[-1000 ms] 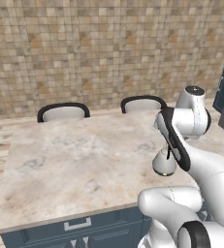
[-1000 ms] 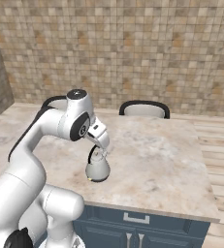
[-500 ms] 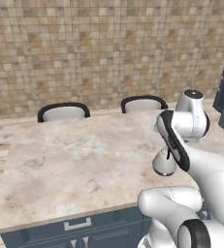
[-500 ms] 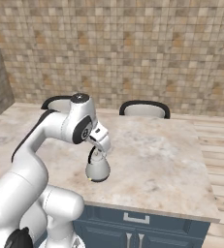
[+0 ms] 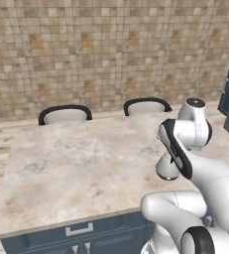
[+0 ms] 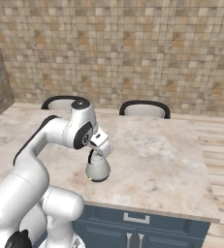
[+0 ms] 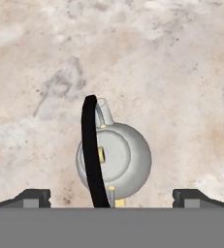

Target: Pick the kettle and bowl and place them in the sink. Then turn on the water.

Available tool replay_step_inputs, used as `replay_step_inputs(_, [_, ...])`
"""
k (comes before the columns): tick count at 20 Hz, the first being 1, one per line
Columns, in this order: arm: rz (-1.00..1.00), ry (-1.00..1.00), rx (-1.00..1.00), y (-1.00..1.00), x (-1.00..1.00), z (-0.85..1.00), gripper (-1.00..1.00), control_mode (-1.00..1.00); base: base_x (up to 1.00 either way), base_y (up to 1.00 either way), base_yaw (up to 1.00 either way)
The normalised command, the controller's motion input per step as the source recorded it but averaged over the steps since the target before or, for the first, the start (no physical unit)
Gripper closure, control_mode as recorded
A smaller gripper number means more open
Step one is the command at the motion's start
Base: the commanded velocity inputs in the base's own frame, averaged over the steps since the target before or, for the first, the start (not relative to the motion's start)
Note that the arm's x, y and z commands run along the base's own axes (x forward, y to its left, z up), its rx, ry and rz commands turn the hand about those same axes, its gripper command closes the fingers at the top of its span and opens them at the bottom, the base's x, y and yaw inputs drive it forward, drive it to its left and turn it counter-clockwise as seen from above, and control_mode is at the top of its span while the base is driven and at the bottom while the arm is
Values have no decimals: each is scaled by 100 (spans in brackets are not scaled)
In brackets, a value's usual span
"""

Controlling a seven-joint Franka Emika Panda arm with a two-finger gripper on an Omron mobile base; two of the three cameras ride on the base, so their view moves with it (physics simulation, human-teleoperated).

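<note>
The step in hand is the first one, picking the kettle (image 7: 114, 157). It stands upright on the marble counter (image 5: 76, 163), near the front edge and close to the robot's own body. In the right base view the kettle (image 6: 98, 169) is just below the gripper (image 6: 100, 151), and in the left base view the kettle (image 5: 166, 167) is partly hidden behind the arm.

In the hand view the gripper (image 7: 113, 196) looks straight down on the kettle. The two finger tips (image 7: 33, 196) stand wide apart, one on each side of it, and they hold nothing. The thin black handle (image 7: 91, 150) arches over the lid and runs along the middle line between the tips, a little to the left of the body's centre. I cannot tell whether the tips are already at the height of the handle or above it.

In my judgement the next move calls for a short descent and then a closing of the fingers on the handle or on the body. The handle is narrow and the body is round and smooth, so the grip should be centred well, otherwise the kettle could slip or tip over.

About containers: the kettle is closed by its lid, so what is inside is hidden. Two chairs (image 5: 65, 114) stand behind the far edge of the counter
</note>
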Motion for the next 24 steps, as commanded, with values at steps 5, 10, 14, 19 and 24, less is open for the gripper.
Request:
replay_step_inputs(5, [-1,0,0,0,0,-18,-100,-100,0,0,0])
replay_step_inputs(10, [-1,0,0,0,7,-11,-100,-100,0,0,0])
replay_step_inputs(14, [-2,0,0,0,7,-9,-100,-100,0,0,0])
replay_step_inputs(19, [-1,0,0,0,6,-6,-100,-100,0,0,0])
replay_step_inputs(24, [-1,2,0,0,4,-4,100,-100,0,0,0])
